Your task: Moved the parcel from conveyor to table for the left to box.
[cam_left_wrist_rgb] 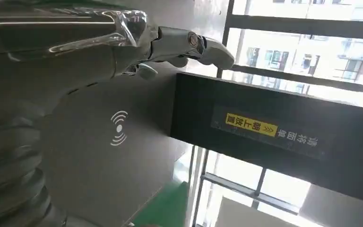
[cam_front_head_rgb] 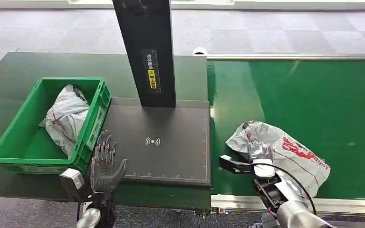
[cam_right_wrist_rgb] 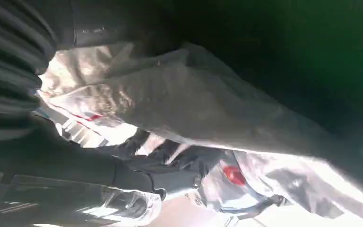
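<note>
A crumpled grey plastic parcel [cam_front_head_rgb: 294,152] with red print lies on the green conveyor belt [cam_front_head_rgb: 313,90], near its front edge. My right hand [cam_front_head_rgb: 260,154] sits on the parcel's left part. In the right wrist view its dark fingers [cam_right_wrist_rgb: 160,161] dig into the parcel's film [cam_right_wrist_rgb: 208,104] and the thumb closes from the other side, so it grips the bag. My left hand [cam_front_head_rgb: 105,165] stands upright with fingers spread and holds nothing, at the table's front edge between the green crate [cam_front_head_rgb: 14,126] and the black scan pad [cam_front_head_rgb: 171,156]. Its fingers [cam_left_wrist_rgb: 123,42] hover over the pad [cam_left_wrist_rgb: 104,170].
Inside the crate lies another grey parcel [cam_front_head_rgb: 66,118]. A tall black post [cam_front_head_rgb: 145,52] with a yellow label rises from the back of the pad and shows as a dark slab [cam_left_wrist_rgb: 274,132] in the left wrist view. The dark green table [cam_front_head_rgb: 19,71] extends behind the crate.
</note>
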Controlling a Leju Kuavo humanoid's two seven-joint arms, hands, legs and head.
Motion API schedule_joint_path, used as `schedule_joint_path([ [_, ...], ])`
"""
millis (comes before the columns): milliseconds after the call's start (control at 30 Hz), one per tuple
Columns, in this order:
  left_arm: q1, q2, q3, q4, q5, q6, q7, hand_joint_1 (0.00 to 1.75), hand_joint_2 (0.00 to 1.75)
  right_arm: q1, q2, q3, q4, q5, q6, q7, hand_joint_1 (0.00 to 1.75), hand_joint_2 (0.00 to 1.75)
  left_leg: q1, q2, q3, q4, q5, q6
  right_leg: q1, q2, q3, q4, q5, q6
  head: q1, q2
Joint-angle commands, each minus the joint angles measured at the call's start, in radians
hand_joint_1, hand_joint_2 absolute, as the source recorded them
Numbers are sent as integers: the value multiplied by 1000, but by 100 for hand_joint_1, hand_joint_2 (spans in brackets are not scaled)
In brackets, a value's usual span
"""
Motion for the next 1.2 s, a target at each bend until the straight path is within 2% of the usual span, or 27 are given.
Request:
schedule_joint_path([
  [33, -3, 33, -7, 30, 1, -3, 1, 0, 175, 38, -17, -9, -15, -21, -4, -19, 175, 175, 0, -3, -1, -2, 1, 0, 0, -3, 1, -2, 0, 0, 0, 0],
  [633, -12, 33, -8, 32, 5, -7, 2, 0, 175, 53, -16, -24, -26, -32, -2, -14, 175, 175, 0, -3, -2, -1, 0, 0, 0, -3, 0, -1, -1, 1, 0, 0],
  [733, -5, 34, -9, 36, 5, -13, 1, 0, 175, 69, -16, -36, -37, -38, -30, -12, 175, 175, 0, -3, -2, -1, 1, 0, 0, -3, 0, -2, -1, 1, 0, 0],
  [833, 12, 39, 3, 19, -4, -20, 1, 0, 175, 64, -14, -79, -75, -81, -81, -67, 175, 175, 0, -2, -2, -1, 0, 0, 0, -2, 0, -2, -1, 1, 0, 0],
  [867, 24, 43, 10, 3, -6, -20, 1, 0, 175, 64, -13, -117, -127, -137, -114, -118, 175, 175, 0, -2, -2, -1, 0, 0, 0, -2, -1, -1, -1, 1, 0, 0],
  [933, 56, 51, 32, -42, -5, -12, 1, 0, 175, 71, -38, -173, -350, -255, -150, -178, 175, 175, 0, 1, -4, 0, 0, 0, 0, 1, -3, 0, -1, 1, 0, 0],
  [1000, 85, 57, 44, -84, -6, -7, 1, 0, 175, 120, -87, -221, -683, -335, -99, -149, 175, 175, -1, 4, -6, 0, 0, 0, -1, 4, -6, 1, 0, 1, 0, 0],
  [1067, 90, 56, 46, -94, -5, -5, 3, 0, 175, 133, -107, -216, -765, -345, -47, -116, 175, 175, -2, 3, -9, 1, 0, 0, -1, 3, -8, 3, 0, 1, 0, 0],
  [1167, 85, 53, 44, -88, -5, -6, 3, 0, 175, 151, -105, -215, -750, -344, -60, -119, 175, 175, 0, -2, -8, 0, 0, 0, 0, -2, -8, 0, -1, 1, 0, 0],
  [1200, 91, 50, 49, -100, -13, -4, 1, 0, 175, 167, -95, -264, -796, -407, -210, -202, 175, 175, 0, -2, -8, -1, 0, 0, 0, -2, -7, 0, -1, 1, 0, 0],
])
